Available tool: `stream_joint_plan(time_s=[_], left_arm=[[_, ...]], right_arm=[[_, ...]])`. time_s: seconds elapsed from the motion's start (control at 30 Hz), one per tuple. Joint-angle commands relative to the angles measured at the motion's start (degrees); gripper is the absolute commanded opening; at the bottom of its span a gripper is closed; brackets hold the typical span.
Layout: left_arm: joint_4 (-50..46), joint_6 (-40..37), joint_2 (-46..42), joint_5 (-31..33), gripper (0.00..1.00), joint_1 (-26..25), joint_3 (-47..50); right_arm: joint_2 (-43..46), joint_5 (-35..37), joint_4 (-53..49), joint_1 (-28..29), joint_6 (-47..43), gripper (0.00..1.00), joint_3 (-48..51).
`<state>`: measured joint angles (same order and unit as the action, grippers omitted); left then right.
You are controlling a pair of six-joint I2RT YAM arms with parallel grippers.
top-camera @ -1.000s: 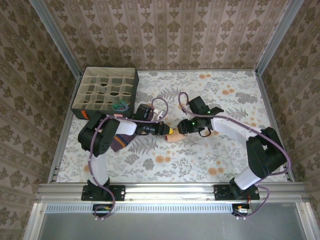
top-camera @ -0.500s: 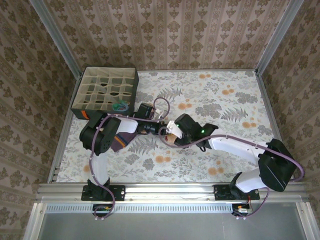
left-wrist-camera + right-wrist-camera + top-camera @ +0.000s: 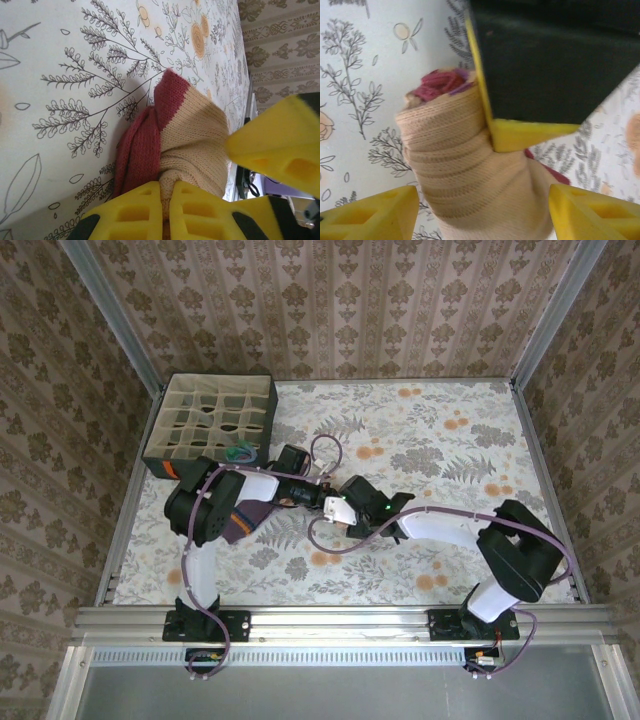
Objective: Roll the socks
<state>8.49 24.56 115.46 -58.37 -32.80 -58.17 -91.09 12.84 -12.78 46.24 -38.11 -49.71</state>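
Note:
A peach sock with a maroon toe lies rolled into a thick bundle on the flowered table. My left gripper is shut on a fold of its peach knit, low beside the table. My right gripper faces it from the other side and is open, its yellow fingers standing either side of the roll. In the top view the two grippers meet near the table's centre. A purple sock lies flat under my left arm.
A dark fabric grid box stands at the back left, with a green-toed sock at its near right corner. Metal rails and wallpapered walls close in the table.
My right arm has shifted a little at the sock and its jaws have widened around the roll. The left gripper has kept its hold and barely moved.

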Motion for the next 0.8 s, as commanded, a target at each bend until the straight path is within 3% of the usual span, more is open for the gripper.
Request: stream_joint_plan(time_s=[0.0, 0.57, 0.7, 0.77], left_arm=[[-4.6, -1.8, 1.8, -0.5, 0.00, 0.7, -0.2], [-6.1, -2.6, 4.1, -6.0, 0.00, 1.2, -2.2], [-6.3, -2.6, 4.6, -7.5, 0.00, 1.2, -2.7], [-6.3, -2.6, 4.8, -8.1, 0.00, 1.3, -3.0]], right_arm=[[-2.7, -2.7, -0.7, -0.2, -2.0, 0.68, -1.9], [-11.3, -6.7, -3.7, -1.9, -5.9, 0.69, -6.8], [-14.3, -10.2, -8.3, -3.1, -6.3, 0.61, -10.0], [-16.3, -13.1, -12.2, -3.8, -6.2, 0.52, -12.6]])
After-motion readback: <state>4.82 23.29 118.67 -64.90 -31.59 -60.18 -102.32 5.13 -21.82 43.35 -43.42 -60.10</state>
